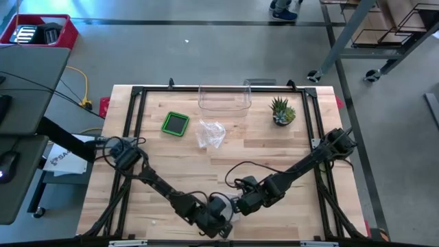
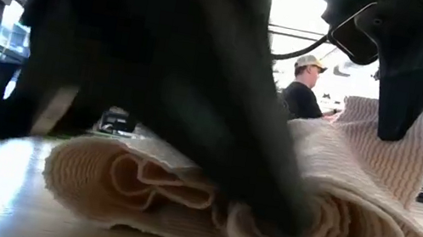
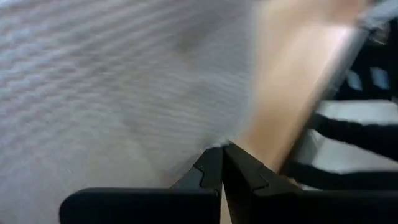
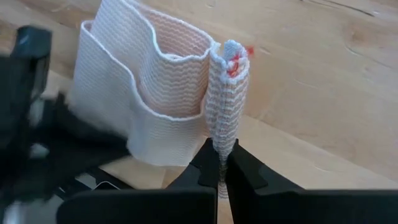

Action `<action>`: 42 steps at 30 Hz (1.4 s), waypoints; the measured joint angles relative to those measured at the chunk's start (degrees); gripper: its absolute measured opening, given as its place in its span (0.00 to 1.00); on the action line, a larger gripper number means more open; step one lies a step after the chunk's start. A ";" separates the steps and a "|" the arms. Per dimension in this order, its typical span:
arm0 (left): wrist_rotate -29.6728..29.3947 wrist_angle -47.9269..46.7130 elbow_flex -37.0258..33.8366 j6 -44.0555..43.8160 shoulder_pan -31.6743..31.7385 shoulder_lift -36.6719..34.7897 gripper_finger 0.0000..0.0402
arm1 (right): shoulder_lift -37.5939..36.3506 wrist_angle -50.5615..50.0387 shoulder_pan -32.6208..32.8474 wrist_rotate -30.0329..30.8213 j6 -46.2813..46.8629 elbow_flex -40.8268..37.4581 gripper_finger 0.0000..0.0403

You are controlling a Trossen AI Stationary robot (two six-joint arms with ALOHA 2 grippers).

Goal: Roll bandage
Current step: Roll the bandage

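A beige elastic bandage (image 2: pixel 140 184) lies loosely coiled on the wooden table near its front edge, resting on its lower folds; in the high view the bandage (image 1: pixel 234 202) shows between the two grippers. My right gripper (image 4: pixel 222 163) is shut on one end of it, which stands raised. My left gripper (image 3: pixel 224 163), fingers shut, comes slanting down from the left against the coil, and its dark finger (image 2: pixel 268 193) hides the coil's middle in the low view. My left gripper touches the bandage's ribbed side (image 3: pixel 186 130) with its shut fingertips, slanting down onto it. Whether any layer is caught between the fingers I cannot tell, as the view is blurred. My right gripper pinches the bandage's folded end strip (image 4: pixel 225 134) between its two fingers, several layers seen edge-on, near the end with red marks (image 4: pixel 239 56). The fingers come steeply from above. That end is lifted while the coil stays on the table.
Toward the far side stand a green square box (image 1: pixel 175 123), a clear container (image 1: pixel 224 99), crumpled clear plastic (image 1: pixel 210 134) and a small potted plant (image 1: pixel 282 112). A black frame (image 1: pixel 137 92) runs around the table. A person (image 2: pixel 304 91) sits beyond the table.
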 joint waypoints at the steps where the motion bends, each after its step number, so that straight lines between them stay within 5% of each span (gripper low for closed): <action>1: -0.70 -0.37 -0.13 -0.75 0.19 0.51 0.00 | 0.00 0.02 0.00 -0.03 -0.01 0.00 0.00; 10: -6.92 0.45 -0.08 -4.96 2.47 1.03 0.00 | 0.00 0.85 0.00 -0.35 0.37 0.00 0.00; 20: -3.32 0.22 -0.10 -4.61 2.73 0.07 0.00 | -2.26 -6.36 1.28 -0.11 3.05 0.00 0.00; 37: -3.50 -2.62 -0.35 4.96 3.16 -4.23 0.00 | -2.84 -1.78 3.18 -0.62 5.57 0.00 0.00; 42: 0.68 -11.07 -0.38 15.63 2.25 -10.40 0.00 | -2.83 1.47 2.90 1.44 2.79 0.00 0.02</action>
